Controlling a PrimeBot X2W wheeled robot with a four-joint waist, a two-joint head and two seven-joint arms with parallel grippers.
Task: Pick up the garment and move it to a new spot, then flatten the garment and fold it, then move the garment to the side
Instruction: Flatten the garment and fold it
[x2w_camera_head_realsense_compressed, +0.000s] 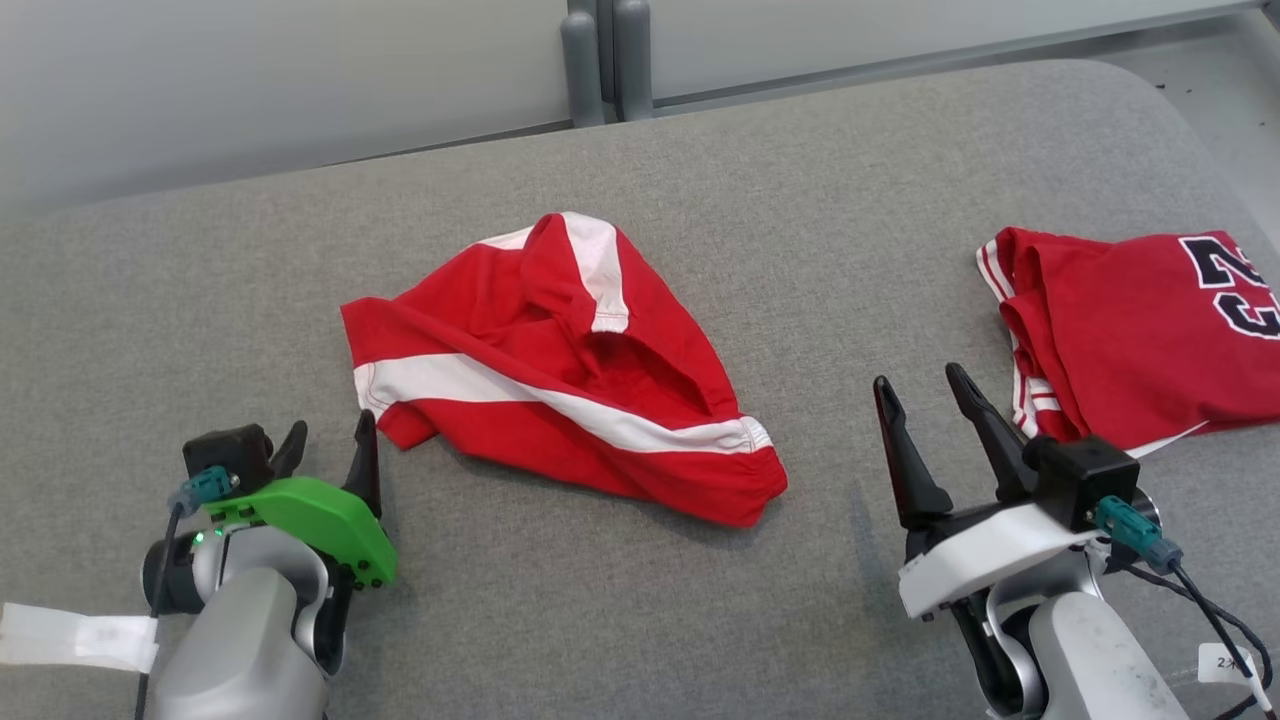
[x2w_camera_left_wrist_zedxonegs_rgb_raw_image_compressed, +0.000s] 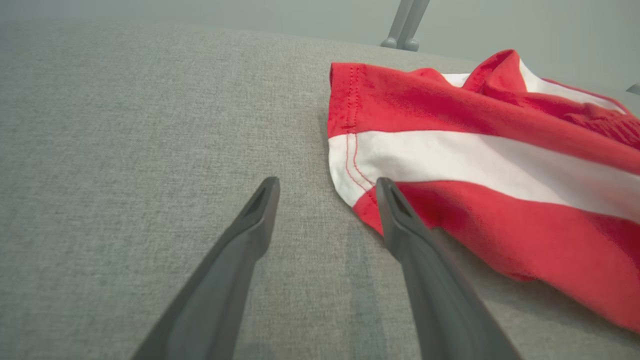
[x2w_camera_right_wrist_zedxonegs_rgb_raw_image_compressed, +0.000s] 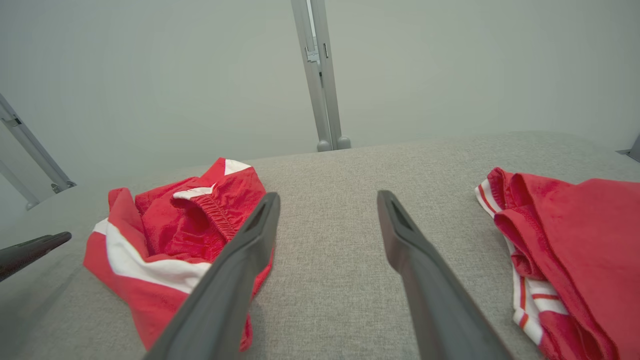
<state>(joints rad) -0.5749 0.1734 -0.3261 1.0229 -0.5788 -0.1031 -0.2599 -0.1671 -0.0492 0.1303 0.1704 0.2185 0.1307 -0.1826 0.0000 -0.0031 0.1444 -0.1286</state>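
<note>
A: Where do we find the red-and-white garment?

B: We see it crumpled at the middle of the grey padded surface, between our two arms.

A: And the grippers?

B: The left gripper stands spread and empty, just beside the garment's near corner. The right gripper is likewise spread and empty, near a red numbered jersey.

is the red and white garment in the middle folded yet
Not folded: the red-and-white fabric garment lies crumpled, one part flopped over.
</note>
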